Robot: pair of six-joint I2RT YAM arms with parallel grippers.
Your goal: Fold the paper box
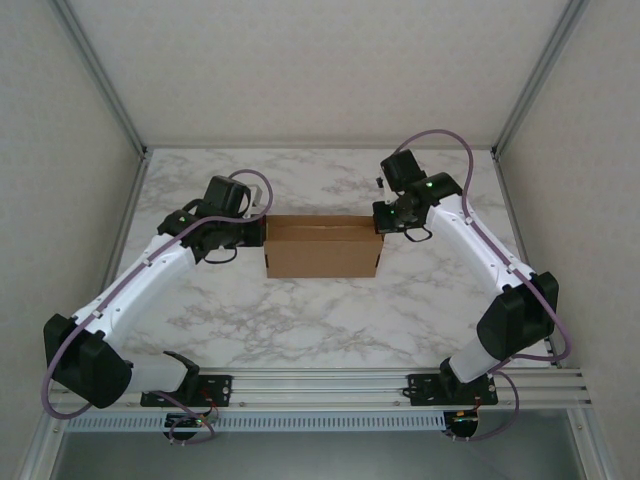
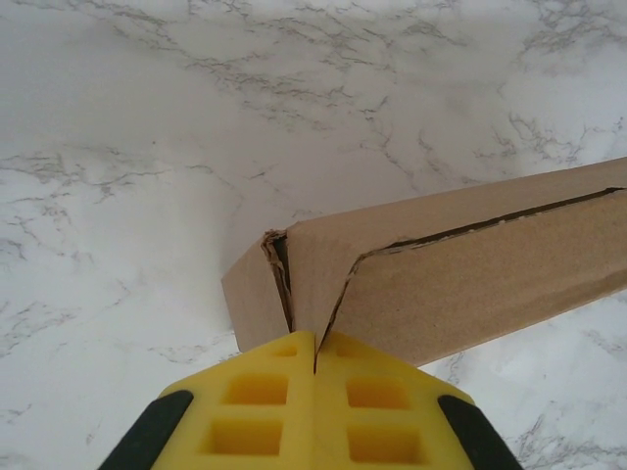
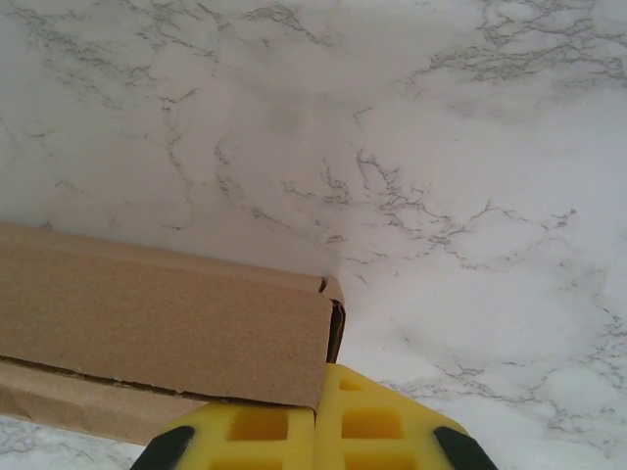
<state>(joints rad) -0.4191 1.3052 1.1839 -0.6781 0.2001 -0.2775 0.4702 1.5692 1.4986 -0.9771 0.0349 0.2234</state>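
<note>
Both closed tight, left gripper point(image 1: 263, 229) and right gripper point(image 1: 379, 222) sit against opposite ends of the paper box point(image 1: 322, 256).

Veined white marble table point(image 1: 320, 320), pale walls point(image 1: 320, 70)

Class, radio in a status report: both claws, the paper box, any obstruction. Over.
Left claw shut at paper box left end. Right claw shut at right end. Box top open. Nothing in the way.
</note>
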